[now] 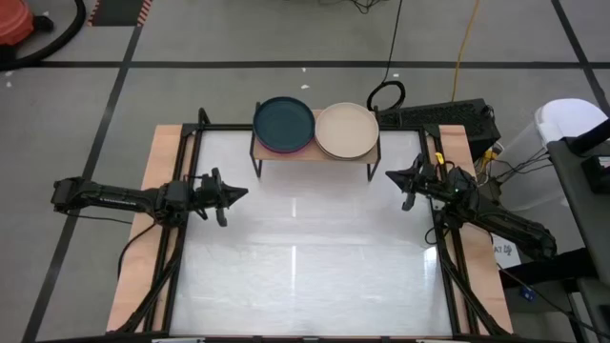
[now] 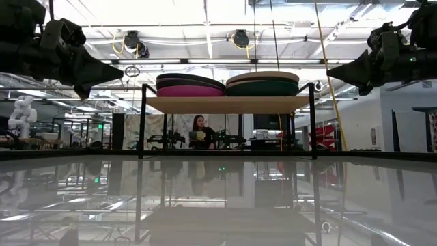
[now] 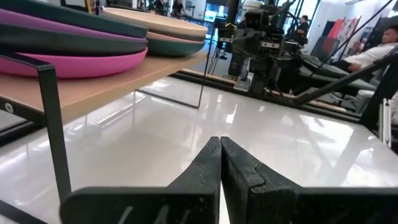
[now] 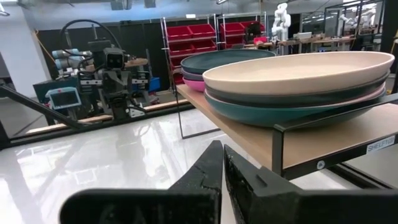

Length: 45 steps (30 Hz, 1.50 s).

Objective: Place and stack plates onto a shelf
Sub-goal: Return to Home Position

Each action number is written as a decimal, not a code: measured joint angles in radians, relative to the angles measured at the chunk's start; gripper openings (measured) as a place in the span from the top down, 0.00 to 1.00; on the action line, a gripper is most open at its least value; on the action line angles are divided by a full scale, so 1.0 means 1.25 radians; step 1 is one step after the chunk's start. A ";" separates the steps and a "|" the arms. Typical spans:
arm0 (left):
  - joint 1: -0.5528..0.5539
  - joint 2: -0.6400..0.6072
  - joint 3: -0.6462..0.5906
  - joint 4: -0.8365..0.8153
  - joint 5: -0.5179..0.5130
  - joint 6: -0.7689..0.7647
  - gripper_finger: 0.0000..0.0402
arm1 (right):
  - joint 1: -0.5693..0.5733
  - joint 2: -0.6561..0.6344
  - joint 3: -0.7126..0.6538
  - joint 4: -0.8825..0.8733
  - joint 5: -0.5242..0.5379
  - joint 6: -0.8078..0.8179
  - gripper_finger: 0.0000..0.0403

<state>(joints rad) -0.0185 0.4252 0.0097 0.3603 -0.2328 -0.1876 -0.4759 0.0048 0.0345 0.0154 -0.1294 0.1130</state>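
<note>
The plates sit in two stacks on the light-wood shelf (image 1: pixel 315 152) at the table's far edge. The left stack (image 1: pixel 284 125) has a dark teal plate on top, with purple, dark and magenta plates below (image 3: pixel 68 46). The right stack (image 1: pixel 347 131) has a beige plate on top over dark, pink and teal plates (image 4: pixel 298 87). My left gripper (image 1: pixel 243 192) hovers shut above the table's left side, level with the shelf. My right gripper (image 1: pixel 391 174) hovers shut at the table's right side, just off the shelf's right end. Both are empty.
The white tabletop (image 1: pixel 305 267) has wooden side boards and a black frame. The shelf stands on thin black legs (image 2: pixel 142 123) with open room beneath it. Cables and a dark box (image 1: pixel 448 116) lie behind the table. A person (image 2: pixel 199 130) sits in the room beyond.
</note>
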 joint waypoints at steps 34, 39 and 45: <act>0.000 0.000 0.000 0.002 0.000 0.007 0.99 | 0.000 0.000 -0.001 0.065 -0.002 -0.001 1.00; 0.000 0.000 0.000 0.002 0.000 0.007 0.99 | 0.000 0.000 -0.001 0.065 -0.002 -0.001 1.00; 0.000 0.000 0.000 0.002 0.000 0.007 0.99 | 0.000 0.000 -0.001 0.065 -0.002 -0.001 1.00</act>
<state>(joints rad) -0.0185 0.4252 0.0101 0.3626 -0.2333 -0.1795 -0.4763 0.0051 0.0334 0.0971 -0.1315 0.1113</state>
